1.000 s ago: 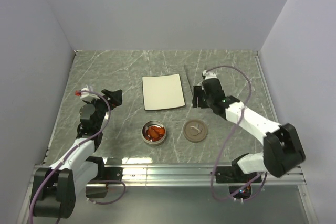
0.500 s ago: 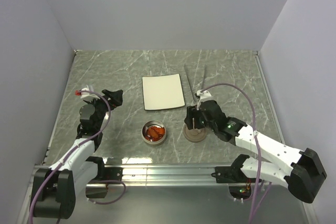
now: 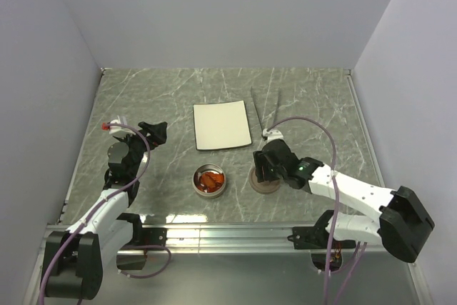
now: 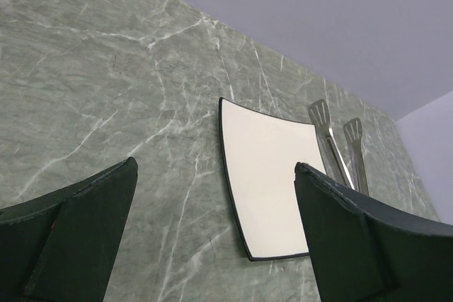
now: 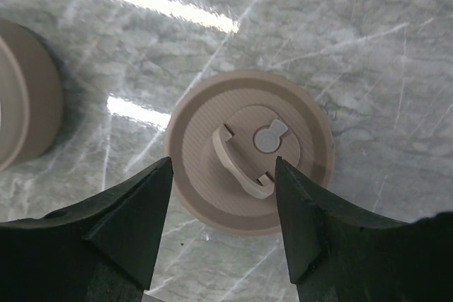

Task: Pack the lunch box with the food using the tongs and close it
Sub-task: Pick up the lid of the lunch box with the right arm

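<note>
Grey marble tabletop (image 5: 340,33), my right gripper (image 5: 224,169) hangs over the brown lid (image 5: 249,150), jaws wide apart, gripping nothing.

Readable text: none is showing in any view.
Lunch box lid (image 5: 249,150): is showing only moulded rings and a plain handle, with no lettering.
White plate (image 4: 265,175): is lying blank, with no print or mark on it.
</note>
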You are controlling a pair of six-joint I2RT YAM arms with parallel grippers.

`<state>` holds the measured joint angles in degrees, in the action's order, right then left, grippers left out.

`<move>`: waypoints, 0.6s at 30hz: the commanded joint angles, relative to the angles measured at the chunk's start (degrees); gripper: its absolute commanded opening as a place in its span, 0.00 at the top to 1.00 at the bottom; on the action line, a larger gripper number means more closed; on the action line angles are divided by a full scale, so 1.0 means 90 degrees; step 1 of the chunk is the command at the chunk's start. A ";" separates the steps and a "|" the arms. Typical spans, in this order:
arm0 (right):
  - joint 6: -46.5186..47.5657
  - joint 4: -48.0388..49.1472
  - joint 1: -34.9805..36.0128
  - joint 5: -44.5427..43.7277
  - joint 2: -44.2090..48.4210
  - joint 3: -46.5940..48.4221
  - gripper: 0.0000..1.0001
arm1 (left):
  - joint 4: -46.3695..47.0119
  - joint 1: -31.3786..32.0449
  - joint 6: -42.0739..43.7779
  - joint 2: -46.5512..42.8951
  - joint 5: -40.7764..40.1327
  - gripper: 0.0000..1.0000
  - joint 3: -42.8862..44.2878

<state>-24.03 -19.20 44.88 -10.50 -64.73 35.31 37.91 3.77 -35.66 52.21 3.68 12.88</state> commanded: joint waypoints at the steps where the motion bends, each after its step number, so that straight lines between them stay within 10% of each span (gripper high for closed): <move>1: -0.0084 -0.0113 0.0062 -0.0103 -0.0180 0.0208 0.34 | 0.0231 -0.0028 -0.0022 -0.0059 0.0147 0.01 0.0063; 18: -0.0152 -0.0279 0.0081 0.0151 -0.0835 0.0315 0.62 | 0.0251 -0.0028 -0.0032 0.0000 0.0128 0.01 0.0082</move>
<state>-24.62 -21.50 45.21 -9.34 -72.58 36.07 38.17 3.77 -35.66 52.34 3.84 12.88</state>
